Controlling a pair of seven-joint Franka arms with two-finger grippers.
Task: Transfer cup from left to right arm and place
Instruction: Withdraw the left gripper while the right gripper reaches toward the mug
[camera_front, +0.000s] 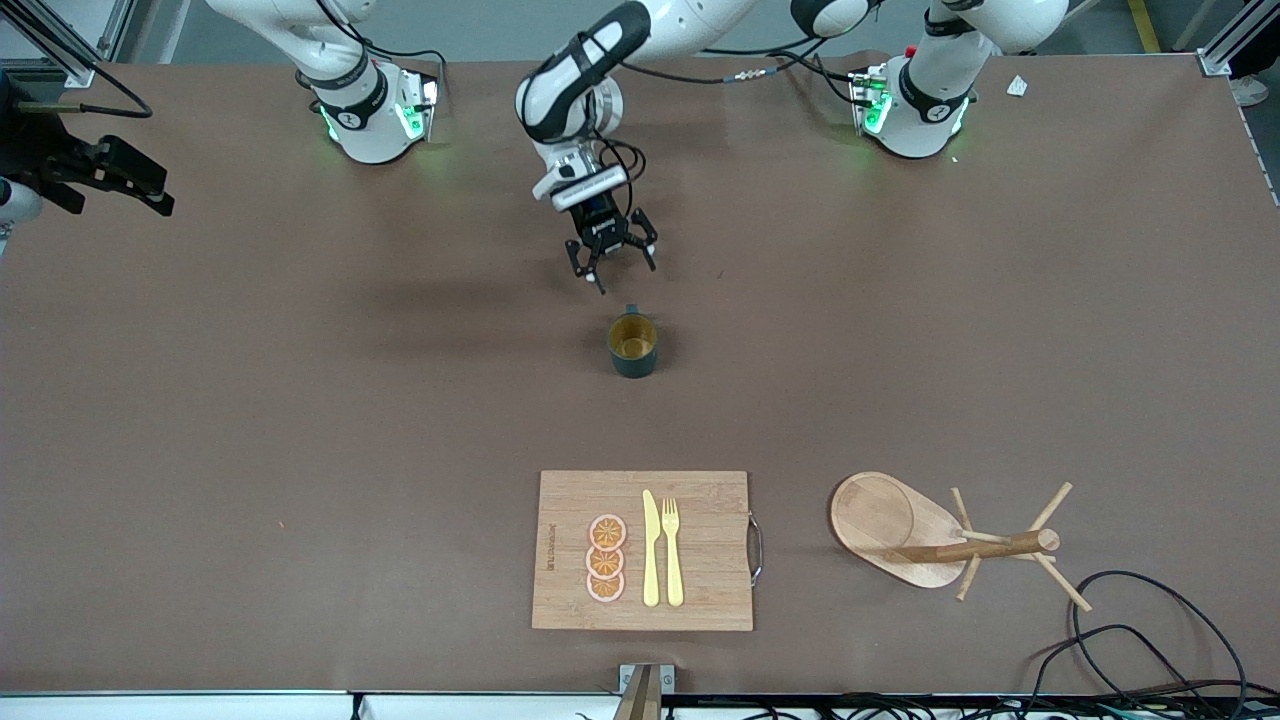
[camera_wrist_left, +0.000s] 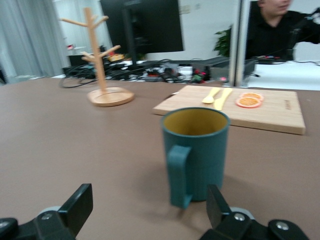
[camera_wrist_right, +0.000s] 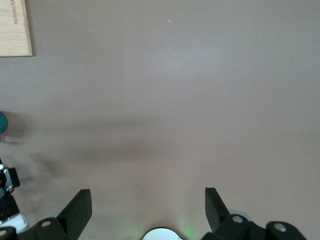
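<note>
The dark teal cup stands upright on the brown table, near its middle, with its handle turned toward the robots' bases. In the left wrist view the cup shows its yellow-orange inside and its loop handle. My left gripper is open and empty, low over the table just on the bases' side of the cup. Its fingers do not touch the cup. My right gripper is open and empty, high over bare table near its own base. It is at the upper left edge of the front view.
A wooden cutting board with a yellow knife, a fork and orange slices lies nearer the front camera than the cup. A wooden peg rack stands beside it toward the left arm's end. Black cables lie near that corner.
</note>
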